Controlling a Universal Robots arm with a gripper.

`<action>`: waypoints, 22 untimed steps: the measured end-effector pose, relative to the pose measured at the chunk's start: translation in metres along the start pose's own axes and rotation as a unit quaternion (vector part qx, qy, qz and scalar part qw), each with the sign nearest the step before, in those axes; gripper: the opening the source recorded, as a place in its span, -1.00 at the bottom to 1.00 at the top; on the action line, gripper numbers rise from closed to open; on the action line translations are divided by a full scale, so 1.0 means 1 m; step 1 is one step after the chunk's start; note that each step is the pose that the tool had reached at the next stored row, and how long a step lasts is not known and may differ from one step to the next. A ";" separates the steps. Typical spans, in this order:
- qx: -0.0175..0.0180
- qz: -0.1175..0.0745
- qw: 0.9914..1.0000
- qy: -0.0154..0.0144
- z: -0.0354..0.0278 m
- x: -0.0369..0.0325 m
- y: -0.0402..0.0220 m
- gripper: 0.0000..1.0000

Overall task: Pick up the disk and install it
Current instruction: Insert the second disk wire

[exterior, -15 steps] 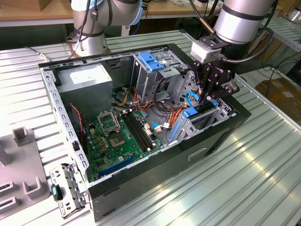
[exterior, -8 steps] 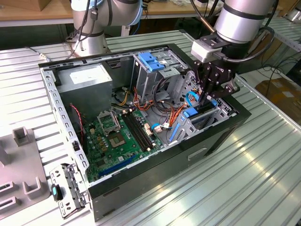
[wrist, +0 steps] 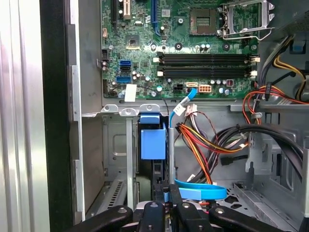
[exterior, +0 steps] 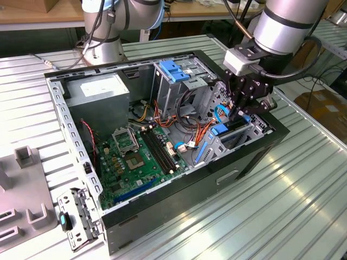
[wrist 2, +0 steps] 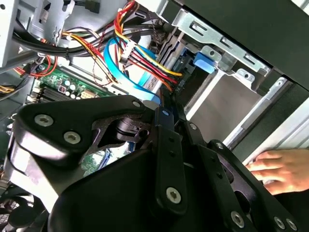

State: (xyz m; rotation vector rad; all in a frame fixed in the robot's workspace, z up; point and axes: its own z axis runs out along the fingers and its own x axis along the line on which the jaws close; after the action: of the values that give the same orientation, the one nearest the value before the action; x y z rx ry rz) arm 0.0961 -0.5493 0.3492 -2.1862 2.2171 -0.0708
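Now the tool [exterior: 245,111] is lowered into the front corner of the open case [exterior: 76,135], at the exterior view's right, over the drive bay [exterior: 230,138]. Its black linkage fingers [exterior: 238,92] converge at the tips on the upper edge of the disk [exterior: 237,124], which stands on edge in the bay, so the tool looks closed on the disk's thin edge. In the exterior view only a dark sliver of the disk and its blue carrier [exterior: 220,130] show below the tool. In the first wrist view the blue carrier [wrist: 152,140] sits between the bay's grey metal rails [wrist: 129,159], with the fingers [wrist: 161,212] meeting just beneath it. In the second wrist view the fingers [wrist 2: 164,145] press together on a narrow dark edge, and the blue carrier tab [wrist 2: 205,62] lies against the bay's metal frame [wrist 2: 212,34].

A bundle of red, yellow and orange wires [wrist 2: 140,53] and a flat blue cable [wrist 2: 128,82] pass just beside the tool. The green motherboard [exterior: 135,157] lies on the case floor, the grey power supply [exterior: 100,92] fills the far corner, and a metal cage [exterior: 173,81] with a blue top stands between them and the bay. The case rests on a ribbed metal table [exterior: 282,206]. A person's hand [wrist 2: 282,169] lies on the case's outer edge in the second wrist view, near the tool.
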 end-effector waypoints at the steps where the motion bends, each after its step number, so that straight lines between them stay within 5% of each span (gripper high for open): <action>1: 0.000 0.000 1.000 0.000 0.0000 0.0006 0.0000 -0.68; 11: 0.000 0.001 1.000 -0.011 0.0002 0.0056 -0.0001 -0.68; 22: 0.000 0.001 1.000 -0.015 0.0040 0.0058 0.0001 -0.68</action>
State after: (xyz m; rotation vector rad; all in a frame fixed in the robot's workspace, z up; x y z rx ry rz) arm 0.0961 -0.5552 0.3453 -2.1713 2.2038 -0.0381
